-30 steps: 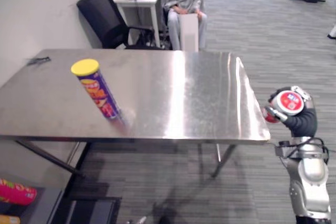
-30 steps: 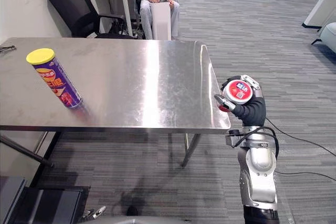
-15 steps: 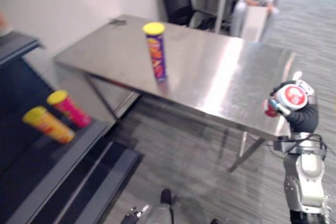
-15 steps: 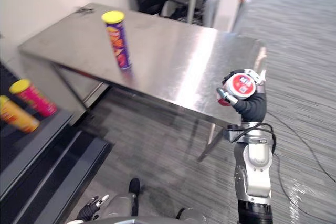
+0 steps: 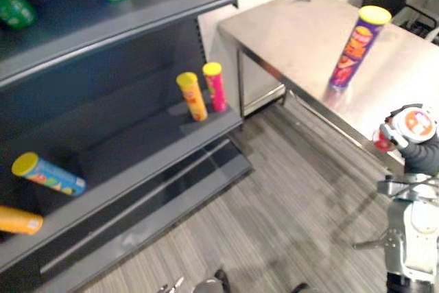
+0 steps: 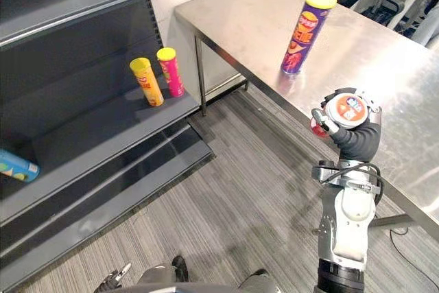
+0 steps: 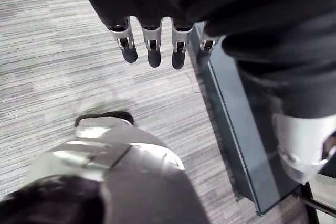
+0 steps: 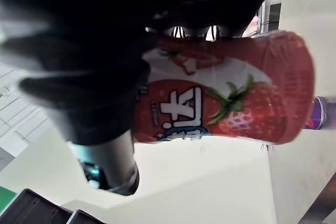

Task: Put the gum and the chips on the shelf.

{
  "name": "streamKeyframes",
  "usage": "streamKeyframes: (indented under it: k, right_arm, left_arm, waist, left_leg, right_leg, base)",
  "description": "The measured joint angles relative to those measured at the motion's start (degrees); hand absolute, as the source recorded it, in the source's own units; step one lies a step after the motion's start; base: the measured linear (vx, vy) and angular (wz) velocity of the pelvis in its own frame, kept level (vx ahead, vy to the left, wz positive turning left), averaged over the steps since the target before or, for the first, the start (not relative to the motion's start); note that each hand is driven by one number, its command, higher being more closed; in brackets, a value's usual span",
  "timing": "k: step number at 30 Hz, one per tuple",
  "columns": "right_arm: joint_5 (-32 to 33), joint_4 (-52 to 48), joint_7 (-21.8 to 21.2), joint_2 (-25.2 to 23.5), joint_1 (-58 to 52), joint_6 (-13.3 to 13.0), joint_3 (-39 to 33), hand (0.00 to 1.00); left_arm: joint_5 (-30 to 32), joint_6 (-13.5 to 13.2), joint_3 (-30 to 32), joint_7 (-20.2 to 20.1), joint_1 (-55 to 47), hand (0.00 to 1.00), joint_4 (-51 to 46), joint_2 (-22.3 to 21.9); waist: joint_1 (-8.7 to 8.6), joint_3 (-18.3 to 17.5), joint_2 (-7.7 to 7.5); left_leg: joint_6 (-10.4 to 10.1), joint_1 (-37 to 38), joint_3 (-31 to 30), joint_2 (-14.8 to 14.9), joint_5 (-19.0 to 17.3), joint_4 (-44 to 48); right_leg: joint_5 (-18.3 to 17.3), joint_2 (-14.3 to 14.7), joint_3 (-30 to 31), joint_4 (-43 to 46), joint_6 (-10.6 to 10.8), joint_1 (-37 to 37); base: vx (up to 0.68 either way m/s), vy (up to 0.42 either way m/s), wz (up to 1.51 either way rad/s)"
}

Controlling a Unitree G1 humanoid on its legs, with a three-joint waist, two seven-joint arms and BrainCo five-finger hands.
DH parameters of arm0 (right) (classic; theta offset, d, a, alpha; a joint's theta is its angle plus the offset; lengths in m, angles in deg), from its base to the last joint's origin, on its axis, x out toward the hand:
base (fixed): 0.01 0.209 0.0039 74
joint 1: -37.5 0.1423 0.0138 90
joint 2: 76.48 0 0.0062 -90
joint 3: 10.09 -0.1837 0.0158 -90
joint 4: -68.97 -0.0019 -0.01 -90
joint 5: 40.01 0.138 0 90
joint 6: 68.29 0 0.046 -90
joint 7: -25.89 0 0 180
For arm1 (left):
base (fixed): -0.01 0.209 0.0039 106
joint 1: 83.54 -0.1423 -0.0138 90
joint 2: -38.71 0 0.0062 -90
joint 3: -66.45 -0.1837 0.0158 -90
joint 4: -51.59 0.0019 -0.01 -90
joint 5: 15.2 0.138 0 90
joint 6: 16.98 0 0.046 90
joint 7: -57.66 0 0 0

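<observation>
Across the left of the frame we now see the dark shelf (image 6: pixel 103 138), because our head has swung left since half a second ago. The steel table (image 6: pixel 240 15) sits in the upper right instead. On it the purple chips can (image 6: pixel 302 31) stands upright near the front edge. A yellow can (image 6: pixel 147 81) and a pink can (image 6: pixel 170 72) stand at the shelf board's right end, with bare board to their left. Grey floor (image 6: pixel 233 190) lies open between shelf and table. At right centre, our right hand (image 6: pixel 355 143) stays curled around the red gum tub (image 6: pixel 346 110). Our left hand (image 7: pixel 153 51) hangs with straight fingers, holding nothing.
</observation>
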Motion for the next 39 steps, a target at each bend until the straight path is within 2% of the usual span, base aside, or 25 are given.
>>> streamKeyframes:
  k: [3,9,11,14,17,20,23,24,25,26,27,28,30,31,33,34,35,36,37,38,39]
  right_arm:
    - [-0.2,0.2,1.1,-0.1,-0.2,0.0,0.6,1.00]
    - [-2.4,0.5,1.4,-0.2,-0.3,0.1,3.4,1.00]
    - [-2.4,0.9,1.2,-0.2,-0.3,0.1,3.9,1.00]
    - [-2.4,3.0,1.0,-0.2,-0.3,0.4,6.5,1.00]
    - [-2.4,4.2,0.7,-0.2,0.9,0.5,8.8,1.00]
    - [-2.3,5.2,0.5,0.1,2.6,0.5,10.8,1.00]
    - [-2.3,5.6,0.3,0.1,3.5,0.5,14.2,1.00]
    - [-2.3,5.6,-0.1,0.1,3.4,0.5,15.8,1.00]
    - [-1.8,5.5,-0.7,0.1,2.8,0.5,17.0,1.00]
    - [-1.7,5.5,-1.1,0.2,2.3,0.5,17.3,1.00]
    - [-1.3,5.4,-1.9,0.1,1.1,0.5,17.5,1.00]
    - [-1.0,5.0,-2.7,0.1,-0.7,0.5,18.2,1.00]
    - [0.5,4.7,-3.7,0.0,-1.8,0.5,19.5,1.00]
    - [0.8,4.7,-4.1,0.0,-2.2,0.5,20.1,1.00]
    - [1.3,4.5,-4.2,0.0,-2.3,0.5,20.9,1.00]
    - [2.7,4.0,-4.8,0.0,-2.8,0.4,20.9,1.00]
    - [2.7,3.8,-5.1,0.0,-3.2,0.4,20.9,1.00]
    - [2.9,2.8,-5.5,0.0,-4.5,0.4,20.9,1.00]
    - [3.3,2.1,-5.9,-0.1,-5.2,0.4,20.9,1.00]
    - [4.5,1.9,-6.6,-0.1,-5.6,0.5,21.1,1.00]
    - [5.2,1.8,-7.2,-0.2,-5.3,0.5,22.0,1.00]
  left_arm:
    - [1.0,-0.2,-0.1,0.4,1.6,0.00,0.7,0.4]
    - [0.9,-0.2,-0.1,1.3,3.1,0.00,0.8,0.7]
    - [0.9,-0.2,0.0,1.4,3.2,0.00,0.8,0.7]
    - [0.5,-0.2,0.1,1.4,3.2,0.00,0.7,0.7]
    - [0.4,-0.2,0.0,1.4,3.7,0.00,0.7,0.6]
    - [-0.1,-0.4,-0.5,1.4,5.1,0.00,-1.4,0.2]
    - [-0.7,-0.8,-0.8,1.4,5.5,0.00,-2.6,0.3]
    - [-1.8,-0.8,-1.8,1.5,5.4,0.00,-2.7,0.4]
    - [-1.9,-0.8,-3.3,1.8,5.3,0.00,-2.7,0.6]
    - [-1.9,-0.9,-3.9,2.1,5.3,0.00,-2.7,0.7]
    - [-2.0,-1.0,-5.4,2.4,5.2,0.00,-2.7,1.2]
    - [-2.0,-1.0,-6.3,2.7,5.3,0.00,-2.6,2.2]
    - [-2.3,-1.4,-6.6,3.6,5.2,0.00,-2.4,3.2]
    - [-2.3,-1.4,-6.7,3.9,5.1,0.00,-2.3,3.2]
    - [-2.3,-1.5,-6.9,4.2,5.1,0.00,-2.2,3.1]
    - [-2.3,-1.6,-7.2,4.1,5.4,0.00,-1.8,3.1]
    - [-2.3,-1.6,-7.3,4.1,5.6,0.00,-1.3,3.1]
    - [-2.3,-1.8,-7.7,4.1,5.7,0.00,-0.4,3.0]
    - [-2.3,-1.9,-7.7,4.0,5.9,0.00,-0.2,2.9]
    - [-2.4,-1.9,-7.5,4.1,6.0,0.00,0.7,2.1]
    - [-2.4,-1.9,-7.4,4.0,5.5,0.00,0.9,1.8]
  waist:
    - [-0.22,0.3,-0.74]
    - [0.39,1.8,-2.63]
    - [1.24,2.1,-2.58]
    - [1.63,2.3,-2.67]
    - [2.01,3.3,-2.77]
    - [2.60,4.6,-2.43]
    - [4.73,5.2,-2.65]
    - [4.85,5.2,-2.62]
    - [4.66,5.2,-2.56]
    - [4.51,5.3,-2.31]
    - [4.38,5.6,-1.49]
    - [3.84,5.9,-1.08]
    - [2.81,6.4,-1.86]
    - [2.84,6.5,-2.04]
    - [2.79,6.6,-2.20]
    - [2.26,6.7,-2.10]
    - [1.74,6.8,-2.20]
    - [1.06,6.8,-2.49]
    - [1.08,6.8,-2.81]
    - [1.36,6.9,-2.41]
    - [1.70,6.8,-2.28]
  left_leg:
    - [-0.1,-1.2,-0.1,-0.6,0.1,-0.3]
    - [-0.7,-1.6,-0.4,-1.8,1.1,-2.5]
    - [-0.6,-1.6,-0.3,-1.8,1.9,-3.6]
    - [-0.9,-1.7,-0.4,-1.8,3.7,-6.2]
    - [-0.9,-2.2,-0.5,-1.1,3.9,-5.3]
    - [-0.8,-5.4,-1.9,0.7,1.9,0.9]
    - [-0.2,-5.9,-2.5,1.0,-1.3,4.2]
    - [0.2,-5.8,-3.8,-0.5,-2.2,4.2]
    - [1.2,-5.6,-6.0,-2.6,-2.8,3.8]
    - [1.9,-5.2,-7.2,-3.4,-2.9,3.8]
    - [2.8,-4.8,-9.9,-4.2,-3.0,3.8]
    - [4.0,-4.6,-13.5,-5.4,-2.5,3.3]
    - [4.4,-2.7,-17.2,-7.8,-1.4,1.3]
    - [4.3,-1.1,-19.0,-9.0,-1.2,0.6]
    - [4.2,1.2,-21.4,-10.3,-1.1,-0.2]
    - [4.1,1.9,-22.8,-11.1,-1.2,0.0]
    - [3.9,2.2,-23.0,-11.6,-1.3,0.0]
    - [2.9,2.5,-24.0,-12.5,-1.9,1.0]
    - [2.2,2.5,-23.8,-12.9,-2.4,1.7]
    - [1.1,2.0,-23.8,-12.1,-3.2,3.5]
    - [0.2,1.5,-23.8,-10.8,-3.9,4.1]
  right_leg:
    - [1.0,-0.6,-0.1,0.0,0.1,-0.8]
    - [2.9,-0.4,0.2,-2.1,0.3,-1.4]
    - [3.4,0.3,0.2,-3.4,0.1,-1.5]
    - [3.7,1.7,-0.1,-5.2,0.1,-1.5]
    - [4.2,2.6,-0.3,-5.6,0.3,-1.2]
    - [4.3,3.4,-0.8,-5.7,0.2,-0.5]
    - [4.5,3.1,-0.6,-5.3,0.3,1.0]
    - [4.5,1.7,1.9,-2.9,0.3,0.8]
    - [4.5,-0.5,8.5,2.3,-1.6,-0.7]
    - [4.9,-1.2,13.4,6.5,-4.5,-2.6]
    - [4.3,-0.3,25.4,13.3,-7.0,-6.9]
    - [-0.2,3.7,34.8,14.1,-4.3,-8.3]
    - [-4.3,8.1,41.7,12.4,-2.8,-8.7]
    - [-5.2,10.1,42.8,11.4,-2.7,-9.6]
    - [-5.3,13.0,44.5,10.1,-2.7,-11.6]
    - [-5.1,14.6,47.5,8.9,-2.5,-12.7]
    - [-4.8,14.8,48.5,8.2,-2.0,-12.9]
    - [-2.8,14.2,49.6,5.6,-0.6,-12.5]
    - [-0.9,13.8,49.8,4.1,0.1,-12.1]
    - [-1.5,14.4,49.5,2.7,1.2,-10.6]
    - [-1.5,15.6,49.0,0.4,1.2,-9.5]
  base:
    - [-0.09,0.076,0.07]
    - [-0.08,0.050,0.02]
    - [-0.04,0.006,-0.02]
    - [-0.01,-0.029,0.04]
    - [0.06,-0.050,0.03]
    - [0.04,0.013,0.19]
    - [0.01,0.087,0.19]
    - [0.06,0.176,0.67]
    - [0.08,0.191,0.83]
    - [0.15,0.247,1.04]
    - [0.15,0.159,1.27]
    - [0.16,0.112,1.40]
    - [0.20,0.026,1.45]
    - [0.22,0.006,1.14]
    - [0.23,-0.012,0.91]
    - [0.22,-0.035,1.01]
    - [0.20,-0.066,1.15]
    - [0.15,-0.069,0.89]
    - [0.19,-0.118,0.85]
    - [0.18,-0.157,0.34]
    - [0.17,-0.168,0.16]
